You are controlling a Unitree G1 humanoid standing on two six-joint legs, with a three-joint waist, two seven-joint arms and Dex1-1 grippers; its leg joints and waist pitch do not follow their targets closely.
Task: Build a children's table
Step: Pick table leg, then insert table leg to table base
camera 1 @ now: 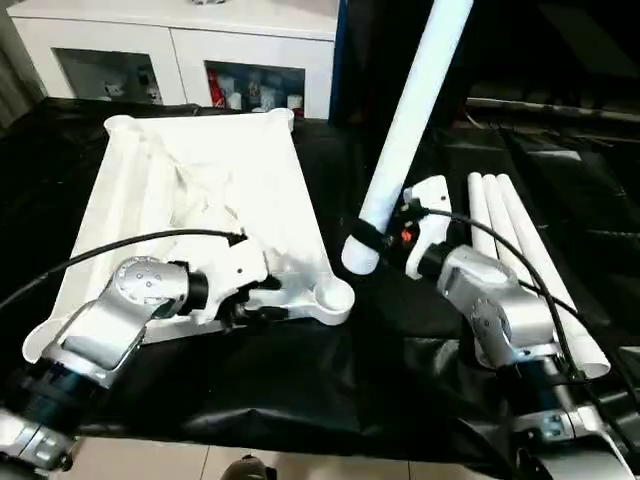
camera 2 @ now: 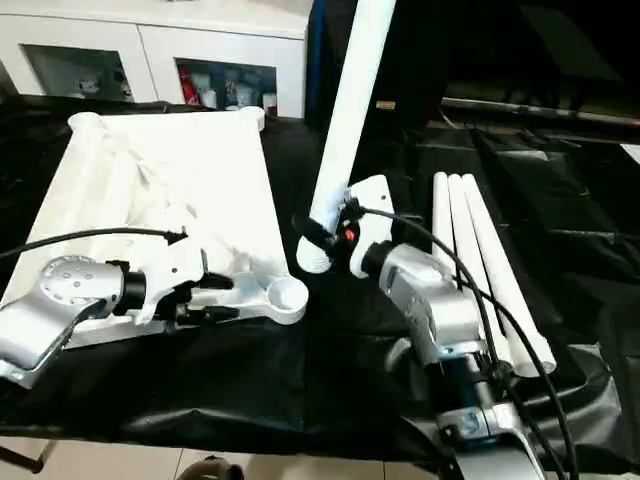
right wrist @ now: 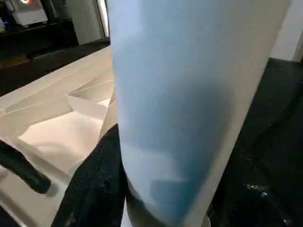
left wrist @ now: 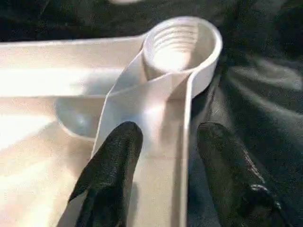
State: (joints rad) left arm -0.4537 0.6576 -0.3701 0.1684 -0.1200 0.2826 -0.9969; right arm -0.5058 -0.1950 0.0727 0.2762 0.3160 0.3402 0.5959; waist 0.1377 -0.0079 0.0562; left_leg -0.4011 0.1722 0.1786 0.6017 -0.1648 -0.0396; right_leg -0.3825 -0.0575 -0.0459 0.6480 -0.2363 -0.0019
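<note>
The white tabletop (camera 1: 200, 180) lies ribbed side up on the black cloth. Its near right corner socket (camera 1: 332, 296) is threaded inside and stands empty (left wrist: 182, 45). My left gripper (left wrist: 165, 161) sits just left of that socket, one black finger (left wrist: 113, 161) inside the tabletop's rim and the other outside it, with a gap showing. My right gripper (camera 1: 385, 238) is shut on a white leg (camera 1: 410, 120), which it holds upright and leaning to the right. The leg's lower end hangs just right of the socket, apart from it. Up close, the leg (right wrist: 189, 94) hides most of the right gripper's fingers (right wrist: 94, 189).
Three more white legs (camera 1: 520, 260) lie side by side on the black cloth (camera 1: 330, 380) to the right of my right arm. A white cabinet (camera 1: 170, 40) stands behind the table. The cloth's front edge runs close below my forearms.
</note>
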